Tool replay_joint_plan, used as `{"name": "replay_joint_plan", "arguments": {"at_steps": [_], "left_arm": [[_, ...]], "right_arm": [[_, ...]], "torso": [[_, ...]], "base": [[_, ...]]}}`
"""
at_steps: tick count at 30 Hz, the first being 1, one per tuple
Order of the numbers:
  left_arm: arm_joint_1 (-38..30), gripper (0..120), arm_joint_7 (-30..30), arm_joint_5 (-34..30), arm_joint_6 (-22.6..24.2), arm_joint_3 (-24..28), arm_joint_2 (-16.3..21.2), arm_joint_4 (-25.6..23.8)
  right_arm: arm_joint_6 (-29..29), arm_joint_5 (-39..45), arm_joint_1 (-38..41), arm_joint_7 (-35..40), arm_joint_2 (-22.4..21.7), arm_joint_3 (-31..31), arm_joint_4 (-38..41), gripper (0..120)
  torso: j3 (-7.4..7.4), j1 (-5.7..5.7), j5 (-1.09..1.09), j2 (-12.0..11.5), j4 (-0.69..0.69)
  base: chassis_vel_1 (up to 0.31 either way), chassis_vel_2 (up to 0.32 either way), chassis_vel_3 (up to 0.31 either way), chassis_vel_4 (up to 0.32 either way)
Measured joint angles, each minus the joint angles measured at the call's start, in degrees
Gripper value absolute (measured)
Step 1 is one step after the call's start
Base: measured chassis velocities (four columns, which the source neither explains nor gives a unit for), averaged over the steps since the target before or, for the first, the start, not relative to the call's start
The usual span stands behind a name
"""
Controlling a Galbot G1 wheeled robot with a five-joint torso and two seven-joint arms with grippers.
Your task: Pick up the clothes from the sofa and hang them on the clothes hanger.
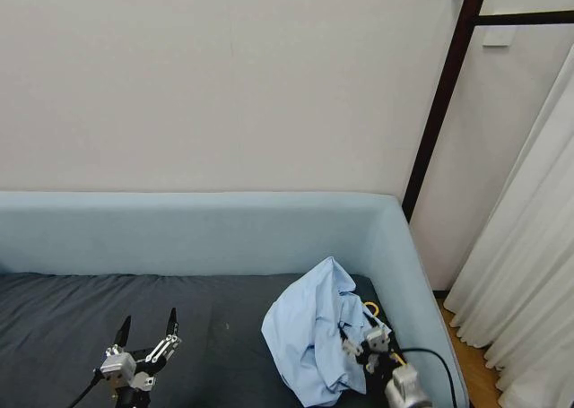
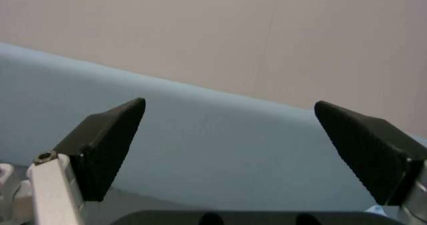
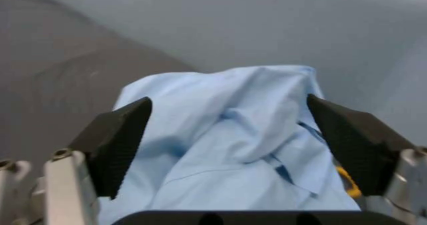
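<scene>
In the head view my left jaws hang wide open and empty over the sofa seat [image 1: 72,309] while my right jaws sit at the crumpled blue shirt [image 1: 305,332] near the sofa's right end, the left wrist view shows the backrest [image 2: 220,150] beyond parted jaws, and the right wrist view shows my jaws wide apart, gripping nothing, with the shirt just ahead.

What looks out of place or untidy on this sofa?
The light blue shirt lies crumpled on the dark grey sofa seat at its right end, something yellow peeking out beside it. The open right gripper is at it; the open left gripper is over the seat.
</scene>
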Motion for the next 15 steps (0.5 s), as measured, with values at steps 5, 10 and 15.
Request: {"name": "replay_joint_plan", "arguments": {"at_steps": [5,10,15], "left_arm": [[0.33,100,-0.03,-0.03,0.0,-0.36,0.22,-0.45],[0.64,100,-0.22,-0.13,0.03,-0.94,0.45,-0.67],[0.46,100,-0.49,-0.16,-0.04,-1.2,0.26,-0.15]], "right_arm": [[7.76,-10.63,-0.1,-5.98,1.55,2.17,-5.77,100],[11.29,-21.56,-0.06,-12.96,1.88,5.13,-9.95,90],[20.18,-33.66,0.48,-25.6,3.39,9.63,-14.14,75]], "torso": [[0.01,0.0,0.02,0.0,0.01],[0.01,0.0,0.01,-0.01,0.0],[0.01,0.0,0.01,0.0,-0.01]], "base": [[0.0,0.0,0.0,0.0],[0.0,0.0,0.0,0.0],[0.0,0.0,0.0,0.0]]}}
